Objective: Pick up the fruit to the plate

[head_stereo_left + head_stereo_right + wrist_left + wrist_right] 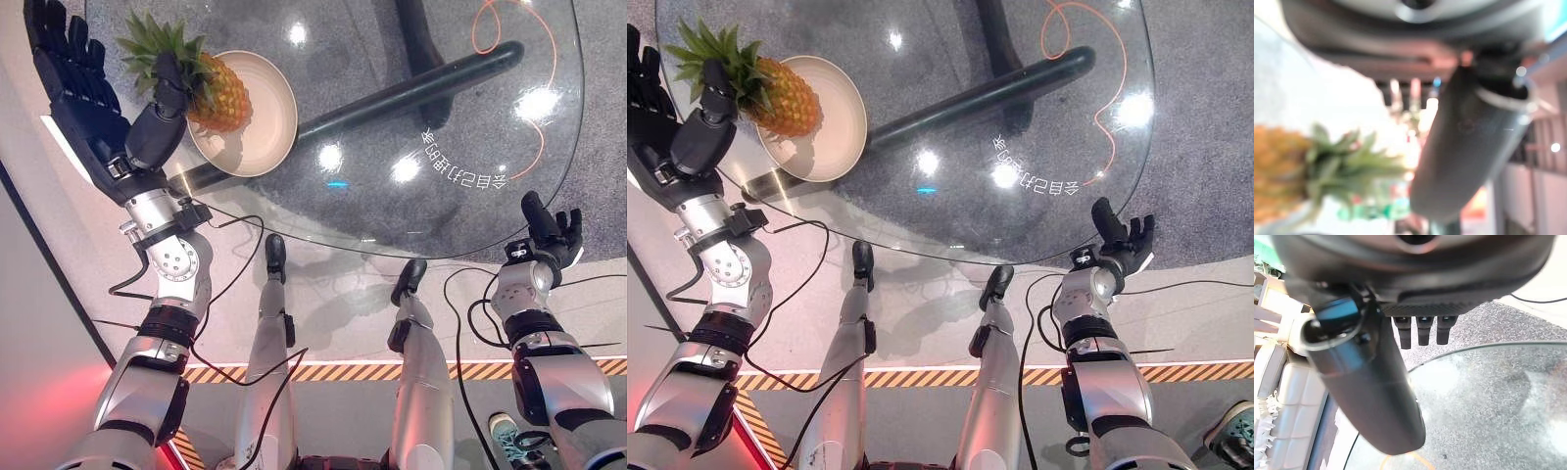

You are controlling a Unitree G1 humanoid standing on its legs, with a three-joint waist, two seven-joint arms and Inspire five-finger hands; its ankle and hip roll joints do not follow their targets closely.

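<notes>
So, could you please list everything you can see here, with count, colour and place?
pineapple: one, orange-yellow with green leaves, lying on the plate.
plate: one, cream, on the table's near left part.
glass table: one, round, clear, with white print and an orange line drawn on it.
table base: one, dark, seen through the glass.
striped tape: one strip, orange and black, on the floor.
shoe: one, a person's, light-coloured, on the floor at lower right.
left hand: dark, open, beside the pineapple's leaves.
right hand: dark, open, off the table's near right edge.
</notes>
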